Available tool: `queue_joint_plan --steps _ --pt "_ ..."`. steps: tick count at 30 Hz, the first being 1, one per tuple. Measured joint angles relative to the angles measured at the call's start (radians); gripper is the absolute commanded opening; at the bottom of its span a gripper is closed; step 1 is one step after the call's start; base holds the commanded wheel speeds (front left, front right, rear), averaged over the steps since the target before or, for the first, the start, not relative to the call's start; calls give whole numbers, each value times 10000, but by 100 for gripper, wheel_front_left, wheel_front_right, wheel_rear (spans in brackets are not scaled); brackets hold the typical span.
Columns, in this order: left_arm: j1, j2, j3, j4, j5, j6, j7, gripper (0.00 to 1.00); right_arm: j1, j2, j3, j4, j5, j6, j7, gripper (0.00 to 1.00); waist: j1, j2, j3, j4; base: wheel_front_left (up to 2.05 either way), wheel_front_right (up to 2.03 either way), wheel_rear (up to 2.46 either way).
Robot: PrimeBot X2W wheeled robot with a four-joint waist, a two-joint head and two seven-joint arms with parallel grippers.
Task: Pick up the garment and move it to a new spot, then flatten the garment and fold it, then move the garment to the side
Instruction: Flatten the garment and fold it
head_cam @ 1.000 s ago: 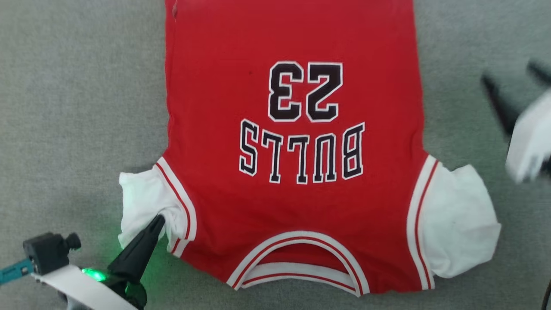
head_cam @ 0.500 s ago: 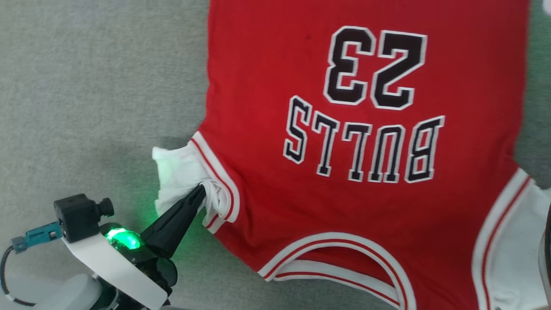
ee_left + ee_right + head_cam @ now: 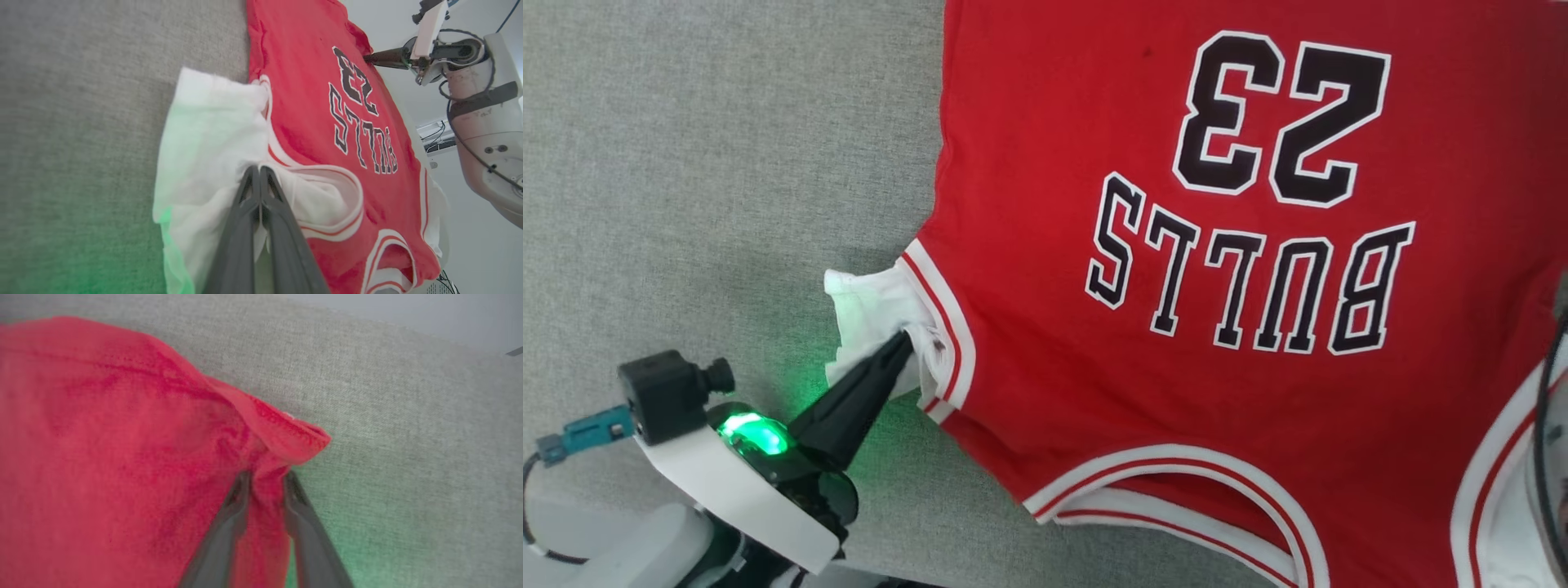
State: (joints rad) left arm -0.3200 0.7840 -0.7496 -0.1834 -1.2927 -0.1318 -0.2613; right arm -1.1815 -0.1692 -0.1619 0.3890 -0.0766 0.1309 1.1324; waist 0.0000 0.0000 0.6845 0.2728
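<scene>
A red jersey-style garment [image 3: 1258, 392] lies spread face up on the grey cloth-covered desk [image 3: 686, 163], its dark, white-outlined chest lettering [image 3: 1241, 278], "BULLS" with "23" beyond it, reading upside down in the head view. To the left of the lettering, the left end effector [image 3: 900, 343] has its two dark fingers pressed together on the white short sleeve [image 3: 870, 298], pinching a gathered tuck of cloth just beside the red-and-white striped trim, so that the sleeve bunches and wrinkles around the fingertips. On the near side of the lettering, the striped collar [image 3: 1176, 482] curves open toward the robot. A green light [image 3: 747, 429] glows on the left wrist, farther from the lettering than the pinched sleeve, and tints the grey cloth and the sleeve's edge; a small black camera [image 3: 666, 388] sits just beyond it. At the far hem corner, past the "23" on the right of the lettering, the right end effector [image 3: 265, 475] grips a bunched fold of red fabric, its fingers standing slightly apart with the cloth gathered between them and the hem's stitched edge curling up over the tips. The rest of the red body lies smooth around the lettering.
</scene>
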Motion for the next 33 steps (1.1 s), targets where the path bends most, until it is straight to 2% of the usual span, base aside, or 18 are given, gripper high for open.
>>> queue_joint_plan --steps 6,10,16,21,25,27,33 --pt "284 -40 541 230 -40 0 0 0 314 -96 171 311 485 2 -522 0 0 0 -491 -246 0 0 0" --pt "1016 -92 1070 495 -94 0 0 0 1131 -765 991 -107 1615 2 -658 0 0 0 -1247 -567 0 0 0" --pt "1835 -123 1605 637 -102 0 -2 0 3280 -1889 1906 -2286 3513 2 -54 0 0 0 -2195 -1066 0 0 0" --pt "2301 -178 1975 784 -84 0 0 0 6032 -2508 1948 -4702 4661 2 686 0 0 0 -2815 -1534 0 0 0" --pt "2652 -247 2255 1043 -73 0 0 0 8635 -2518 1751 -6343 5254 2 1133 0 0 0 -3240 -1840 0 0 0" --pt "2825 -284 2433 1120 -75 0 -2 0 9912 -2328 1749 -7062 5417 2 1275 0 0 1 -3401 -1999 0 0 0" --pt "3219 -464 2821 1317 -23 0 0 0 12568 -1613 2408 -8004 5561 2 1149 0 0 0 -3749 -2428 0 0 0"
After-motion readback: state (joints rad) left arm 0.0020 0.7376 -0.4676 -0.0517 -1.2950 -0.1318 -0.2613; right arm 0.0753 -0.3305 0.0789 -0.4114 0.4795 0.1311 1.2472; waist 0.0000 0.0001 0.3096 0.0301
